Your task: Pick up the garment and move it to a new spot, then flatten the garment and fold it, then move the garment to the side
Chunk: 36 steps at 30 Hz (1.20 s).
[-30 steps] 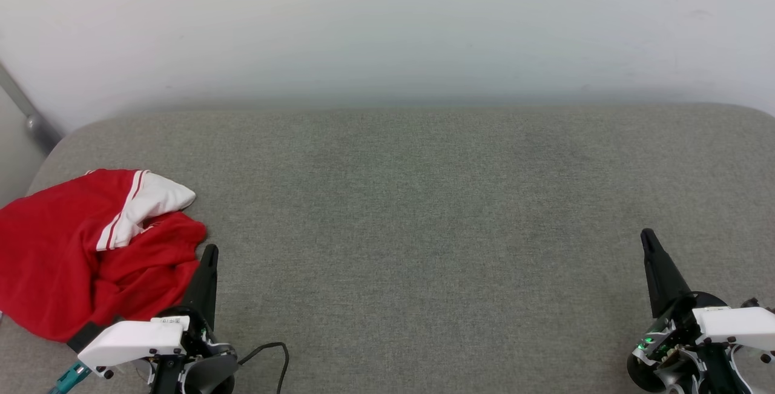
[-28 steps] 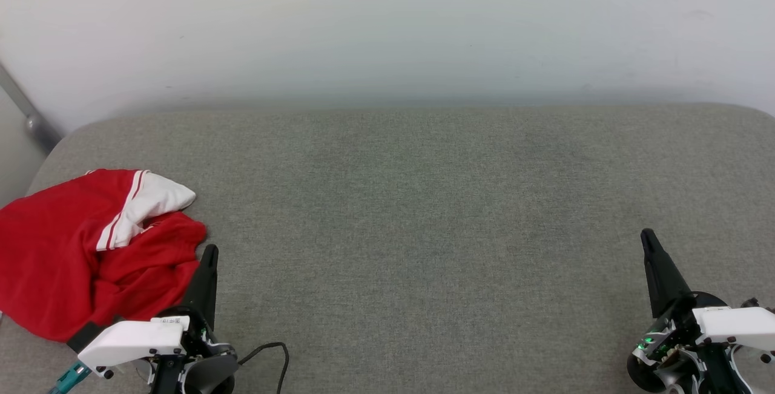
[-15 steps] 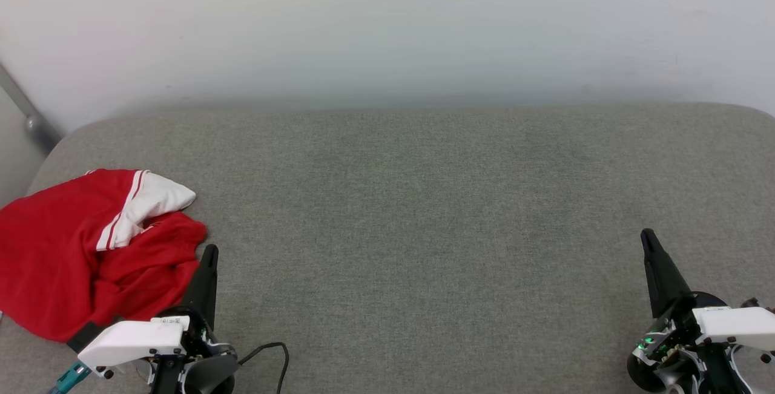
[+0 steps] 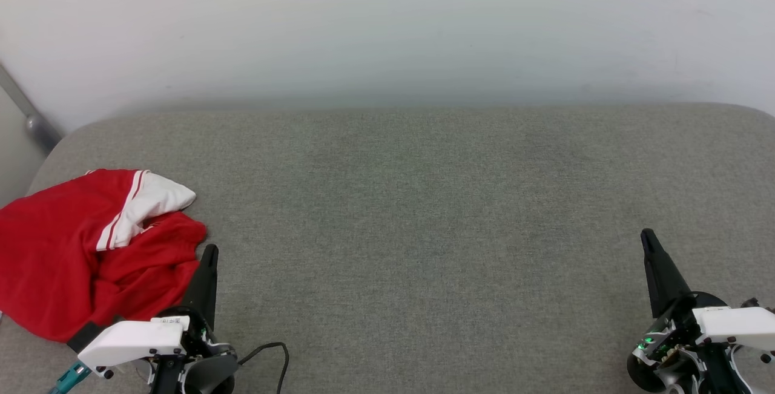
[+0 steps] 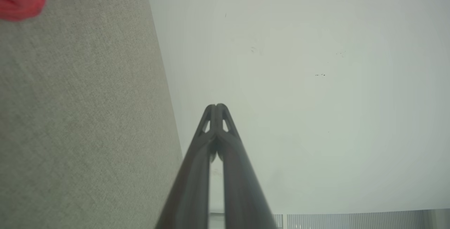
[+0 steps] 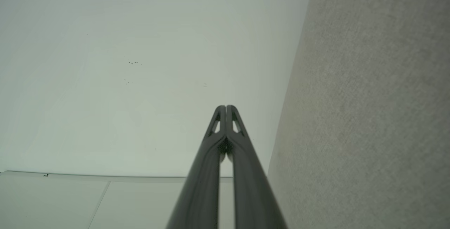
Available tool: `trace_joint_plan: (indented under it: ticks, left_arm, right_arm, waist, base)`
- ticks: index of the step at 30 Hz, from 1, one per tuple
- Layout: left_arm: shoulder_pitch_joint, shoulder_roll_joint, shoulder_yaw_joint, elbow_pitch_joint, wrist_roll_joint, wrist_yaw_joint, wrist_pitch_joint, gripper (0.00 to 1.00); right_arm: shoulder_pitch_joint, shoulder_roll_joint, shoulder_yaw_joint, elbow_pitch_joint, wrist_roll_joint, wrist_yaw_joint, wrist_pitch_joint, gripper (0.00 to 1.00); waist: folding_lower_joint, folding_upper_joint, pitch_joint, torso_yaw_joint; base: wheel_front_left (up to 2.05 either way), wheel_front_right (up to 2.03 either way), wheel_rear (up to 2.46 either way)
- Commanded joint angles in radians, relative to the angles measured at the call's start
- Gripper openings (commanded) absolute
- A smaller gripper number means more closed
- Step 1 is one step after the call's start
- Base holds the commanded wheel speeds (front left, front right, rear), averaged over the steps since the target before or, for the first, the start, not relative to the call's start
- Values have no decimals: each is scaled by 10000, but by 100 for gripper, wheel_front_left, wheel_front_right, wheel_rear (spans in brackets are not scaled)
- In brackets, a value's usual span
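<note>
Left fingers, right fingers clenched, empty. garment bunched 9 o'clock at counter edge; if I grab one layer, I could drag it off.

No readable text or labels

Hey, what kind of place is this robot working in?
Probably an indoor test room or lab: a grey fabric-covered padded surface against a plain white wall, with one crumpled red garment on it.
</note>
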Motion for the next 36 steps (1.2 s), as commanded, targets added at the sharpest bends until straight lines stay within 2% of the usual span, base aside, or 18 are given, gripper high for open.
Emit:
trace_joint_plan:
  ticks: [1, 8, 9, 19, 24, 29, 36]
  left_arm:
    - [-86, 32, 22, 4, -22, -15, 34, 0]
    - [-86, 32, 22, 4, -22, -15, 34, 0]
    - [13, -6, -5, 28, 2, 2, -4, 100]
    - [-23, -26, -521, -57, 73, 2, -432, 100]
    - [-58, -21, -711, -237, 497, 2, -674, 100]
    - [-44, -18, -776, -412, 1415, 2, -899, 100]
    - [-2, -13, -905, -623, 2801, 2, -1190, 100]
  right_arm:
    - [-100, -54, -7, 2, 37, 45, 4, 0]
    - [-100, -54, -7, 2, 37, 45, 4, 0]
    - [14, 6, 0, 26, -2, -2, -1, 100]
    - [184, 9, 194, -160, -143, -2, -369, 100]
    - [222, -91, 370, -241, -587, 0, -643, 100]
    - [229, -205, 522, -266, -1509, 1, -896, 100]
    - [245, -244, 601, -453, -3506, 3, -1192, 100]
  waist:
    - [0, 0, 0, 0]
    - [0, 0, 0, 0]
    - [0, 0, 0, 0]
    - [0, 0, 1, 17]
    - [0, 0, -8, 40]
    - [0, 0, -19, 67]
    - [0, 0, -37, 117]
  base:
    - [0, 0, 0]
    - [0, 0, 0]
    - [0, 0, 0]
    - [0, 0, 0]
    - [0, 0, 0]
    - [0, 0, 0]
    - [0, 0, 0]
